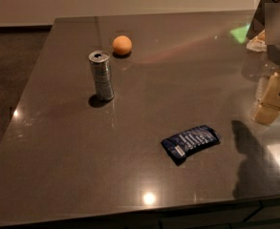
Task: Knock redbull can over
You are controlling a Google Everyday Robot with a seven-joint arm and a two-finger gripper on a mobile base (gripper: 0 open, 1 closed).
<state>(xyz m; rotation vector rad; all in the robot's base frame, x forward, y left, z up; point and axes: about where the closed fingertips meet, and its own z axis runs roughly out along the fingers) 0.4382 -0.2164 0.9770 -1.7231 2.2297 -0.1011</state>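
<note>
The redbull can (101, 75) is a slim silver-grey can with a dark-holed top. It stands upright on the left part of the dark grey table (58, 161). My gripper (272, 99) is the cream-coloured piece at the right edge of the view, well above the table. It is far to the right of the can and touches nothing I can see. It is partly cut off by the frame edge.
An orange ball (122, 45) sits just behind and right of the can. A flat dark-blue snack packet (190, 142) lies front centre-right. Some items (260, 38) crowd the back right corner. The arm's shadow (248, 161) falls on the front right.
</note>
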